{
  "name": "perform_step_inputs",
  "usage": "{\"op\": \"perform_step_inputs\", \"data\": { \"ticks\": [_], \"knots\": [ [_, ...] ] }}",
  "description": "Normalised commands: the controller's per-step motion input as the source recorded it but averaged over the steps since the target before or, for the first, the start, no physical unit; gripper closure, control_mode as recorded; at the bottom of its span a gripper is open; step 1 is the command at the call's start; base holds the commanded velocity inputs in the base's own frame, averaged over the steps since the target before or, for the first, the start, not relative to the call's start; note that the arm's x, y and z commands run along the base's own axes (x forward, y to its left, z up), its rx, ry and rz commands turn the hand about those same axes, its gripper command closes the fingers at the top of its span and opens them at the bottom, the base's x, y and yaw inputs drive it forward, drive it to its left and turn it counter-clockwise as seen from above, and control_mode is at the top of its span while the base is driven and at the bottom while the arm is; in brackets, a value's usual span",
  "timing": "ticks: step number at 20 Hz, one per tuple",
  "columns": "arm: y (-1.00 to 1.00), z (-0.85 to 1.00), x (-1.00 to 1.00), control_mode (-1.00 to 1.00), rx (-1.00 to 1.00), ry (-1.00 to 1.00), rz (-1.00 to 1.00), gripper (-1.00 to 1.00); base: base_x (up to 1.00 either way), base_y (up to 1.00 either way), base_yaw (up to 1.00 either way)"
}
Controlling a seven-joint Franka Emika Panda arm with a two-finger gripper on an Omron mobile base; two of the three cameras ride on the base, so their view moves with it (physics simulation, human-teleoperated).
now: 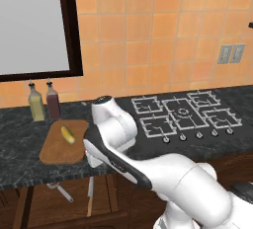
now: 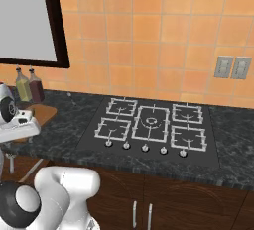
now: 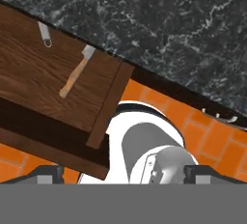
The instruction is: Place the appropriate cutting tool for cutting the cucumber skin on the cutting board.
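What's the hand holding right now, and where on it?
Nothing. In the hand view the fingertips stand wide apart with no object between them; the peeler and knife lie in the open drawer, untouched.

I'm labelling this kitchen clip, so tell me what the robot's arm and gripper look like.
The arm is glossy white, built of rounded bulbous segments with dark grey bands and caps at the joints. The gripper shows two small dark grey finger tips, blocky and square-edged. No cables are visible.

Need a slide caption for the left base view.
Cucumber on cutting board, open drawer below holding peeler and knife.
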Motion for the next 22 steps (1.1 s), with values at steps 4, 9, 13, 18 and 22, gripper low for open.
{"op": "perform_step_inputs", "data": {
  "ticks": [4, 9, 13, 18, 22],
  "knots": [
    [0.8, -0.3, -0.05, -1.0, -0.09, 0.13, 0.0, -1.0, 0.0, 0.0, 0.0],
    [0.53, -0.49, -0.08, -1.0, 0.0, 0.04, -0.05, -1.0, 0.0, 0.0, 0.0],
    [0.29, -0.41, -0.2, -1.0, 0.02, 0.01, -0.04, -1.0, 0.0, 0.0, 0.0],
    [0.15, -0.4, -0.05, -1.0, 0.0, 0.01, -0.04, -1.0, 0.0, 0.0, 0.0],
    [0.01, -0.52, -0.15, -1.0, 0.0, 0.0, -0.09, -1.0, 0.0, 0.0, 0.0]
  ]
}}
